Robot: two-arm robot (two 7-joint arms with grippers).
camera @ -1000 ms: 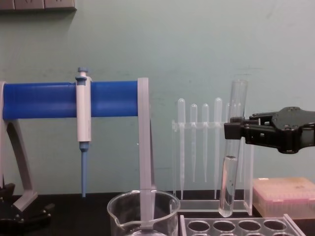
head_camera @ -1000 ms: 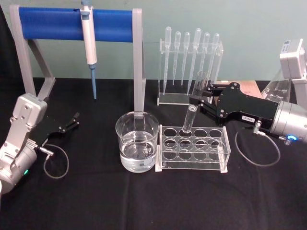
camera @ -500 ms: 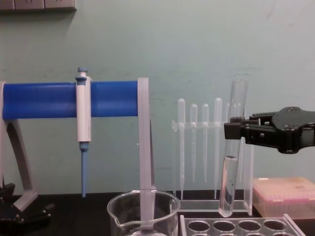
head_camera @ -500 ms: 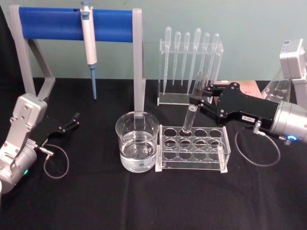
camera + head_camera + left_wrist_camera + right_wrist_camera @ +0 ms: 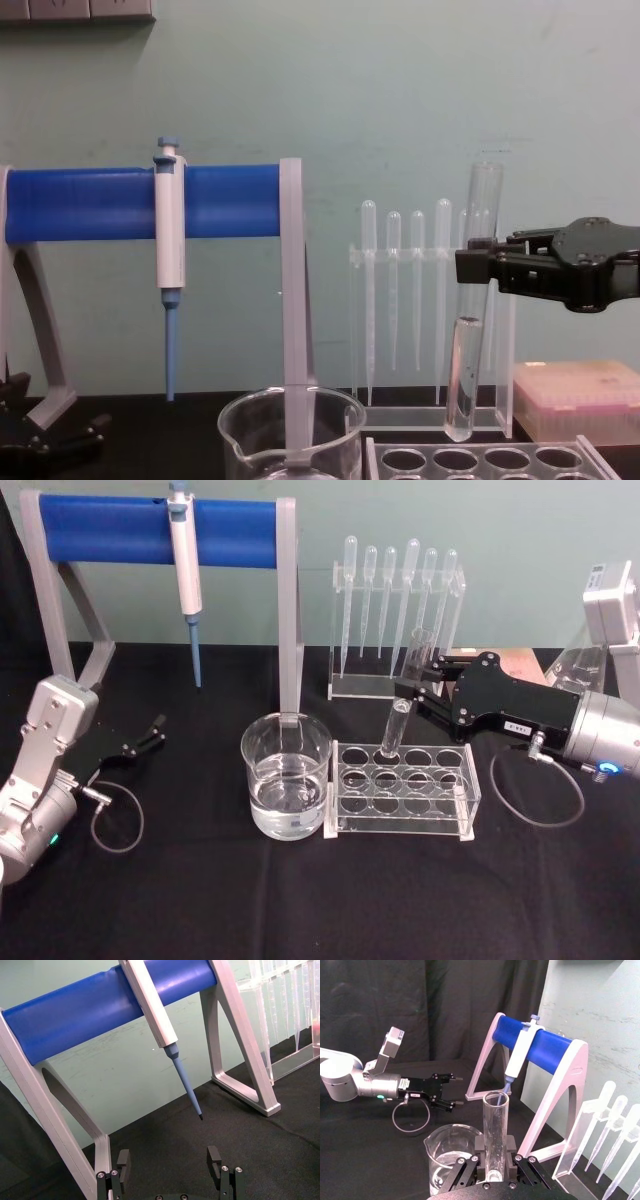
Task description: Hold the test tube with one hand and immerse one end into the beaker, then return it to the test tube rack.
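Two arms in view, one working. Right gripper (image 5: 412,692) reaches in from the right side of the desk (image 5: 300,910), fingers closed on the test tube (image 5: 397,725) around its upper-middle section, open rim up. Tube is tilted a little, rim leaning away from the robot and to the right. In the chest view its rounded bottom hangs just above the top plate of the clear test tube rack (image 5: 400,815); from the head view that end lines up with the second hole from the left in the back row. Can't tell whether the tip has entered the hole. Beaker (image 5: 286,780) stands just beside the rack's left end, partly filled with clear liquid, well clear of the tube. Left gripper (image 5: 157,730) is parked low at the left of the desk, fingers spread apart, holding nothing. Behind: blue-and-white pipettor (image 5: 184,565) hanging on the blue bar stand (image 5: 110,528), plastic pipettes (image 5: 400,595) in their own clear holder, and a pink box (image 5: 575,400) at far right.
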